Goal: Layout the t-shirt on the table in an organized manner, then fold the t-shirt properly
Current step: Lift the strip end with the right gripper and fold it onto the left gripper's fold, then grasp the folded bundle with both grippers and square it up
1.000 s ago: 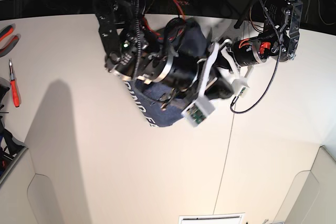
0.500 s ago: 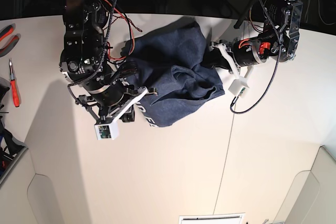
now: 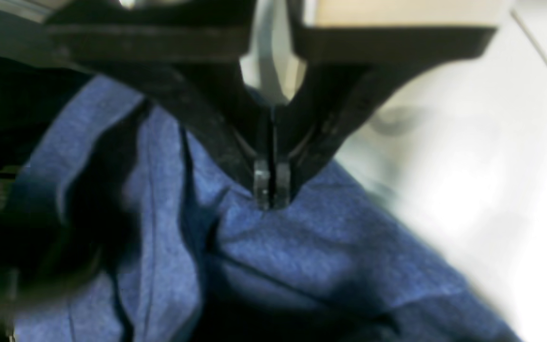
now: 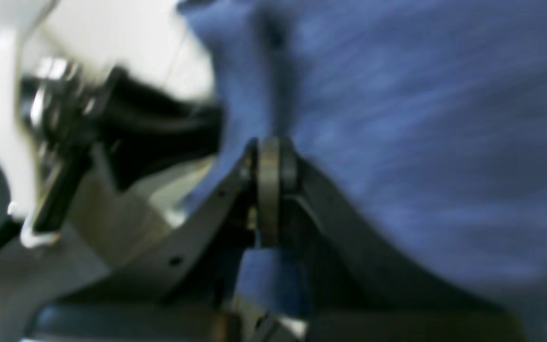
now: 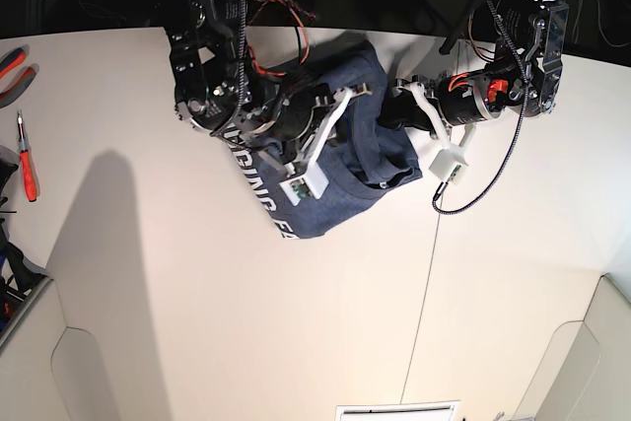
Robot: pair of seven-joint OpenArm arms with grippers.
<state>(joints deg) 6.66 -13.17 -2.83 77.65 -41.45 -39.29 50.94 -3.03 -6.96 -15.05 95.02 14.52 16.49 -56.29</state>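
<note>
Left wrist view: the left end effector is pinched onto the heathered navy-blue cotton t-shirt.

Right wrist view: the right end effector is closed against blue cloth; a grip is unclear.

Base view: the t-shirt lies bunched on the flat white worktop, between both arms.

Left gripper jaws pinched together; right gripper jaws pressed together; both arms angled inward, wrists close.

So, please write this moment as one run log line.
left gripper: shut on heathered navy-blue cotton t-shirt | right gripper: shut, grip on t-shirt unclear | t-shirt: bunched
</note>
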